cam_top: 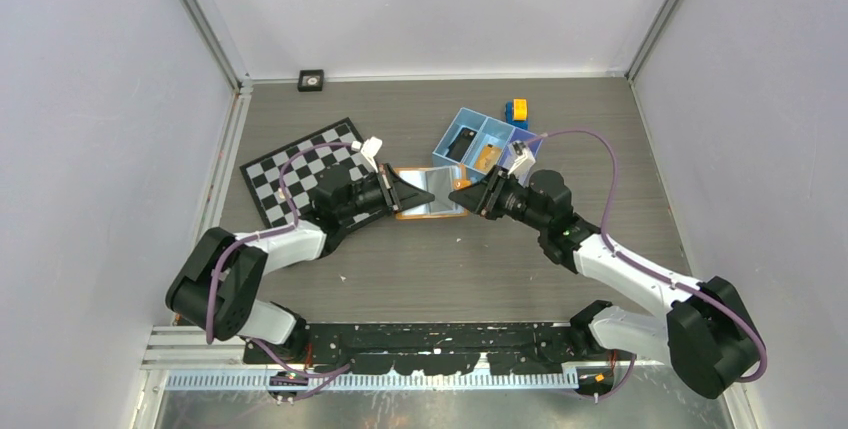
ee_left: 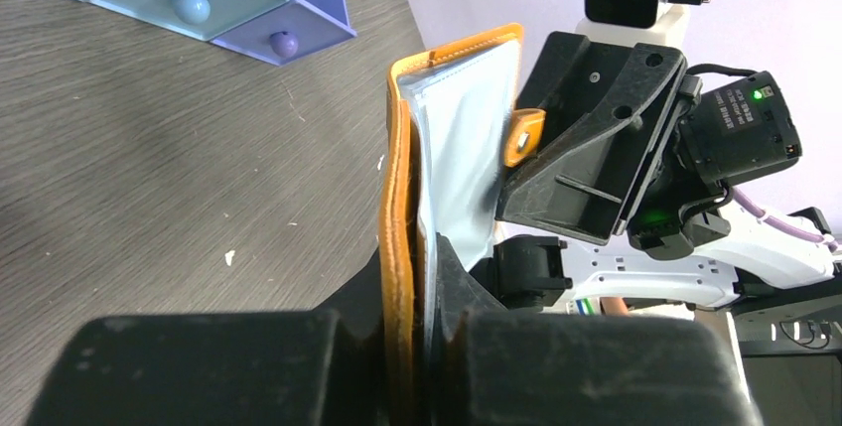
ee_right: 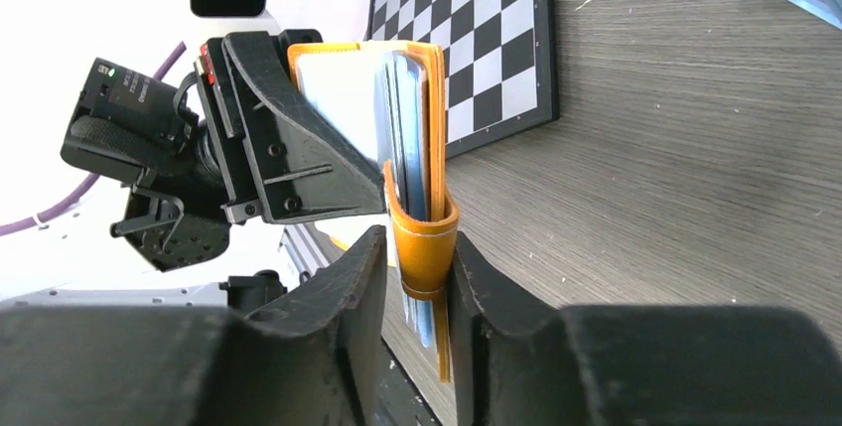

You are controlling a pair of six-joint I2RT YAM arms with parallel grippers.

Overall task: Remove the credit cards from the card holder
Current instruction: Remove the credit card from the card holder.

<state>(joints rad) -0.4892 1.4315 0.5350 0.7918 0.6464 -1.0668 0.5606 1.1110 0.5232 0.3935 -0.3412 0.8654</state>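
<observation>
Card holder point(cam_top: 430, 194), one, pinched tight in the left gripper point(cam_top: 402, 192); right gripper point(cam_top: 461, 196) opening.

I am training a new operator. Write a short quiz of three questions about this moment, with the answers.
1. True or false: the left gripper and the right gripper both clamp the card holder.
2. Which lies on the left gripper's side of the table? A checkered board; B blue tray; C yellow-and-blue block.
3. Is the card holder open or closed?
Key: 1 false; 2 A; 3 open.
</observation>
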